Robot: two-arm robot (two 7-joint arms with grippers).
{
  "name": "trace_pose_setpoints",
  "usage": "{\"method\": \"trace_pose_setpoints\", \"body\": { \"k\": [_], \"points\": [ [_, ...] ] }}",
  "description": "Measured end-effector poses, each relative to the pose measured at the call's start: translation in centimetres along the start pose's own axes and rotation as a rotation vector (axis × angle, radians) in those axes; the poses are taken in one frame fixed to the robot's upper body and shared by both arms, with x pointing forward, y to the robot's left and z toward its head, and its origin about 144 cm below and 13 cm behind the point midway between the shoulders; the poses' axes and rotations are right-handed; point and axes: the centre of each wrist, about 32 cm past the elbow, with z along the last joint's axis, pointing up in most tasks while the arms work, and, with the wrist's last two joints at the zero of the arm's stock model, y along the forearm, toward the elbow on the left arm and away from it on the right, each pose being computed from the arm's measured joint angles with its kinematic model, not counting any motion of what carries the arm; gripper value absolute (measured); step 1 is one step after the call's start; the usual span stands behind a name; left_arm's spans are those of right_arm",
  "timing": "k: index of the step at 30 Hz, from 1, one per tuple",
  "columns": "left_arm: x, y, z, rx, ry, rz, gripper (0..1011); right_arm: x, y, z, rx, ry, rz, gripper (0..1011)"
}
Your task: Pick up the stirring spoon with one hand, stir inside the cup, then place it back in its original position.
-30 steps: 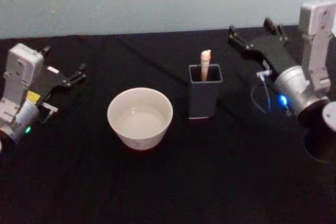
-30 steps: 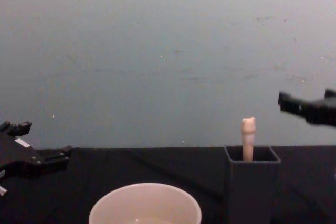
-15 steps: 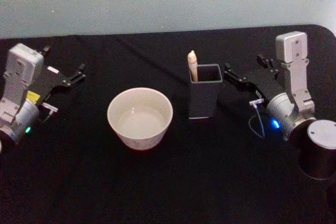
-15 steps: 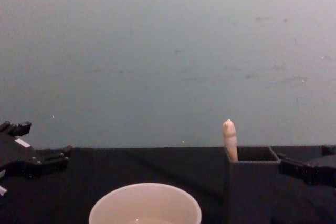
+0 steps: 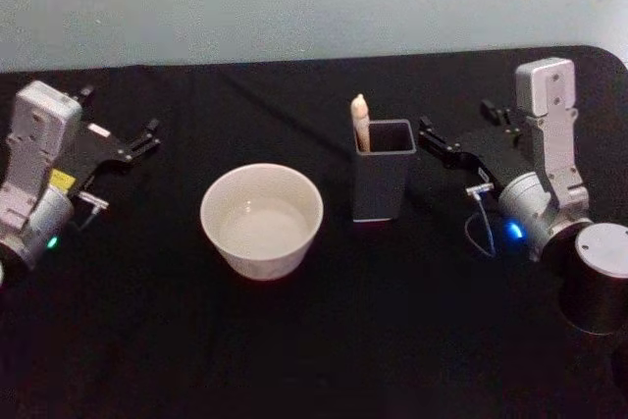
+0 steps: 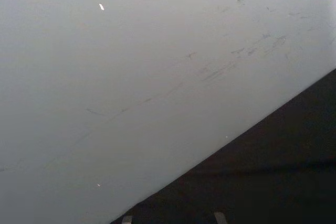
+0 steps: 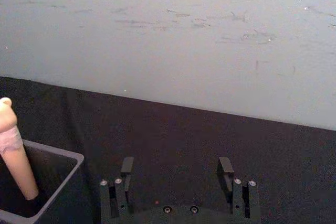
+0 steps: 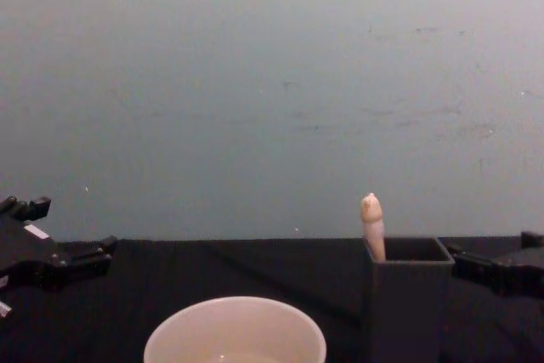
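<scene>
The cup (image 5: 262,220) sits mid-desk. Beside it, the stirring spoon (image 5: 360,122) leans in the dark holder (image 5: 383,183). The right gripper (image 5: 440,140), fingers apart, empty, rests just beside the holder. The left gripper (image 5: 137,142) lies near the desk's left edge, released.

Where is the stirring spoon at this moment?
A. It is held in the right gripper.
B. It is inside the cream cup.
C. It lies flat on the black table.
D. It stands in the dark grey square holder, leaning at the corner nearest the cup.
D: the stirring spoon stands in the holder; the cup holds no spoon and the right gripper, beside the holder, is open.
</scene>
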Motion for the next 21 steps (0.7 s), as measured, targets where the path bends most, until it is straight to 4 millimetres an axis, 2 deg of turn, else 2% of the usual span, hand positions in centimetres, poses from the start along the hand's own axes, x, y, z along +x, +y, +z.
{"method": "trace_pose_setpoints", "body": {
  "k": [21],
  "points": [
    [0.0, 0.0, 0.0, 0.0, 0.0, 0.0, 1001, 0.02, -0.02, 0.1, 0.005, 0.002, 0.002, 1002]
  ]
}}
